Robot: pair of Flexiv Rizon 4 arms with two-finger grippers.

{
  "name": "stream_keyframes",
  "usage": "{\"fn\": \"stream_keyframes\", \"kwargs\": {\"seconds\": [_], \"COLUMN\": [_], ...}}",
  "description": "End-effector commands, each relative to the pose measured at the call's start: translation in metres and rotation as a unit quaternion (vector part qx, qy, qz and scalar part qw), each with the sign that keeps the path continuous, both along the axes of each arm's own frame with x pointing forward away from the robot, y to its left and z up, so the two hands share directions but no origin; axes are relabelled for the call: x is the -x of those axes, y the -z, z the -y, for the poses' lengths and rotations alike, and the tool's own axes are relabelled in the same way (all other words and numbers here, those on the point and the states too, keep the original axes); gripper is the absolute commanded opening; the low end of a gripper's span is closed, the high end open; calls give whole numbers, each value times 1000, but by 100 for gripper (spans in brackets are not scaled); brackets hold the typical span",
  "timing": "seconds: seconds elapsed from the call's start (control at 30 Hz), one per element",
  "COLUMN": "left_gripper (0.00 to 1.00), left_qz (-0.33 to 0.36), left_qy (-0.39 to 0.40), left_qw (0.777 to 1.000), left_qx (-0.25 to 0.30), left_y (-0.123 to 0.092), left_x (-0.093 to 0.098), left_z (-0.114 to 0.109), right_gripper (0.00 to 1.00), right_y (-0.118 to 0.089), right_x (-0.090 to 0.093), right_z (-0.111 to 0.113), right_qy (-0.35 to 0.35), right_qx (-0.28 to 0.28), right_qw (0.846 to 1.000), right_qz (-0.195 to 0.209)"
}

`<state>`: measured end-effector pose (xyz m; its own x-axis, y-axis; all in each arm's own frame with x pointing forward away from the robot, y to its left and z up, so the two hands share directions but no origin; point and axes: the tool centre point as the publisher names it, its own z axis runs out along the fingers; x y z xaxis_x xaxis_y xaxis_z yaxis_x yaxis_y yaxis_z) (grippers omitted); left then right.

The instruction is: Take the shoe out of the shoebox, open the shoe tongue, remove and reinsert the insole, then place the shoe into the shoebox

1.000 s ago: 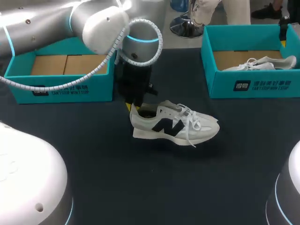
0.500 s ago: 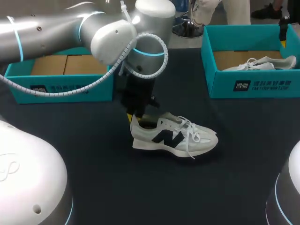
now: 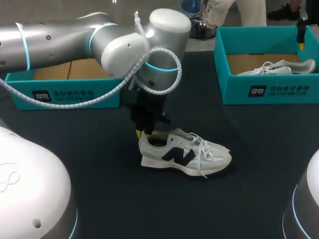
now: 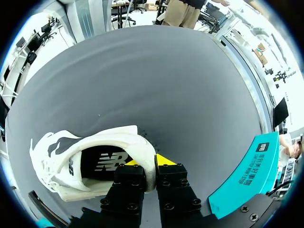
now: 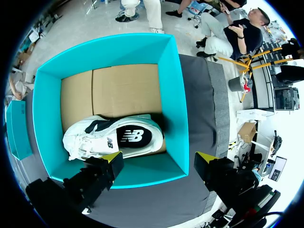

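Note:
A white shoe (image 3: pixel 184 152) with a dark side logo lies on its sole in the middle of the dark table, toe to the right. My left gripper (image 3: pixel 144 132) comes down on its heel. In the left wrist view the gripper (image 4: pixel 149 162) is shut on the heel collar of the shoe (image 4: pixel 85 156), one finger inside and one outside. A dark insole (image 4: pixel 102 161) shows inside. My right gripper (image 5: pixel 159 159) hangs open above the right teal shoebox (image 5: pixel 173 95), which holds a second white shoe (image 5: pixel 111 137).
The left teal shoebox (image 3: pixel 65 89) stands at the back left behind my left arm, its cardboard floor bare. The right shoebox (image 3: pixel 269 89) stands at the back right. Dark table surface stretches in front of and beside the shoe.
My left arm has carried the shoe by its heel a little toward the table's near edge and downward. The right gripper has stayed above its box.

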<state>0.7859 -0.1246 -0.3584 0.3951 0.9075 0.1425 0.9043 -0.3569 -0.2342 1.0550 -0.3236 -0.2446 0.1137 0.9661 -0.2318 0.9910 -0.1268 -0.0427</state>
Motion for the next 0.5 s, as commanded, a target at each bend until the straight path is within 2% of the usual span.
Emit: {"fn": "stream_keyframes", "kwargs": {"seconds": [0.03, 0.3, 0.33, 0.37, 0.4, 0.5], "left_gripper": [0, 0, 35, 53, 100, 100], "left_qz": [1, 8, 9, 9, 13, 22], "left_qy": [-2, -5, -5, -5, -6, -9], "left_qw": [1000, 1000, 1000, 1000, 1000, 1000], "left_qx": [-6, -16, -16, -16, -13, -2], "left_y": [5, 7, 6, 5, 2, -9], "left_x": [-1, -1, -1, 0, 0, 1], "left_z": [5, 4, 4, 3, 2, -1], "right_gripper": [100, 100, 100, 100, 100, 100], "right_y": [0, 0, 0, 0, 0, 0], "right_x": [-2, -2, -2, -2, -2, -2], "right_z": [0, 0, 0, 0, 0, 0], "right_qy": [1, 1, 1, 1, 1, 1], "right_qx": [0, 0, 0, 0, 0, 0], "right_qw": [1000, 1000, 1000, 1000, 1000, 1000], "right_qz": [-2, -2, -2, -2, -2, -2]}}
